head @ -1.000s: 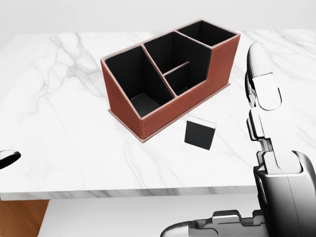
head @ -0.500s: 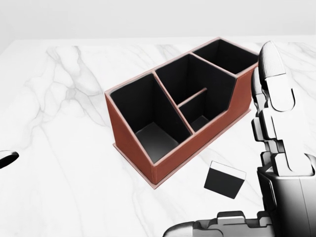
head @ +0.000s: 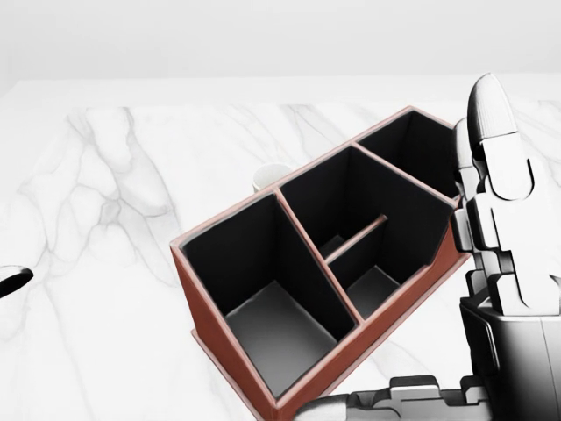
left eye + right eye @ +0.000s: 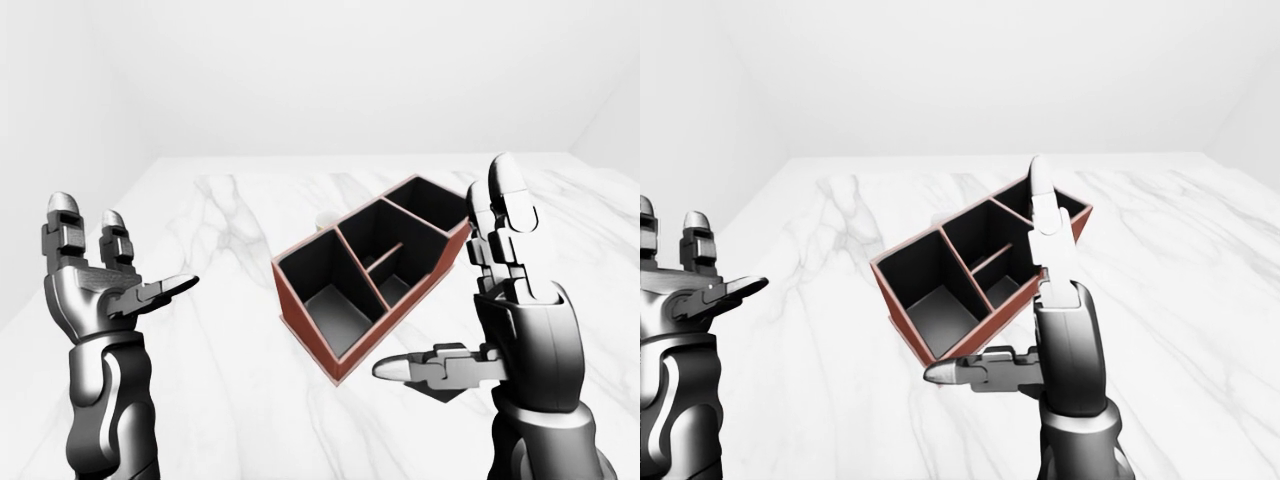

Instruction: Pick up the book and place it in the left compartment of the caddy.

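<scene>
While the caddy (image 3: pixel 307 289) sits angled on the marble counter (image 3: pixel 105 228), the left robot hand (image 4: pixel 100 285) and right robot hand (image 4: pixel 500 320) hover with fingers spread apart, empty; the book is partly visible beneath the right hand.

Both hands were raised with forearms upright. The left hand (image 4: pixel 100 285) stood at the left of the left-eye view, fingers up, thumb pointing right. The right hand (image 4: pixel 500 310) stood open, fingers (image 4: pixel 505 215) extended upward, thumb pointing left.
</scene>
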